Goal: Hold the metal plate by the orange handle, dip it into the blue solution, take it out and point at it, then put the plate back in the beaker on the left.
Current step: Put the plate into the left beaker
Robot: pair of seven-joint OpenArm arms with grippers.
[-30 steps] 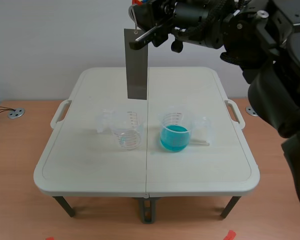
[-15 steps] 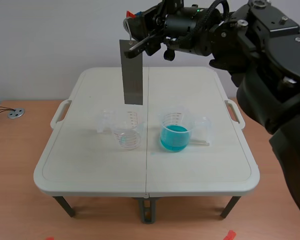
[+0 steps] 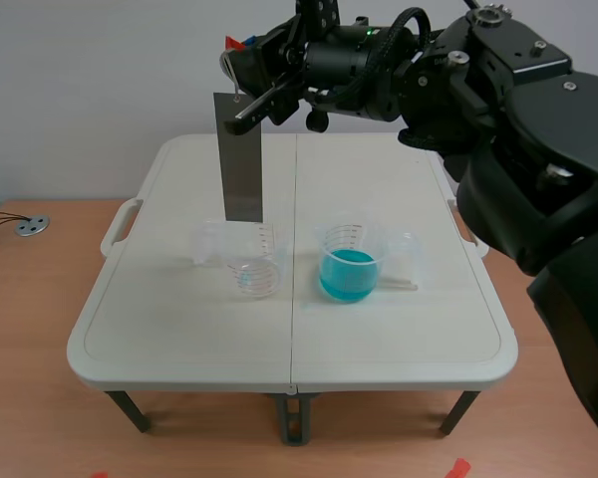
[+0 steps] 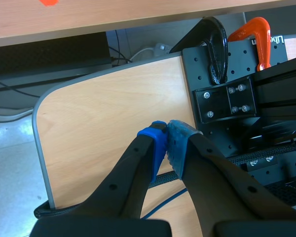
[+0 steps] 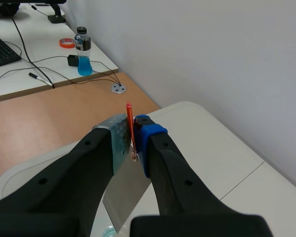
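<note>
Our right gripper [image 5: 133, 138] pinches the orange handle [image 5: 129, 121]; the metal plate [image 3: 241, 159] hangs just above the left beaker [image 3: 256, 264]. We fear a swinging plate could strike the rim and topple it.

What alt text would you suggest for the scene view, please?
The right gripper, raised across the top, holds a grey metal plate that hangs above a clear beaker on a white table. A beaker of blue solution stands to its right in the picture.
</note>
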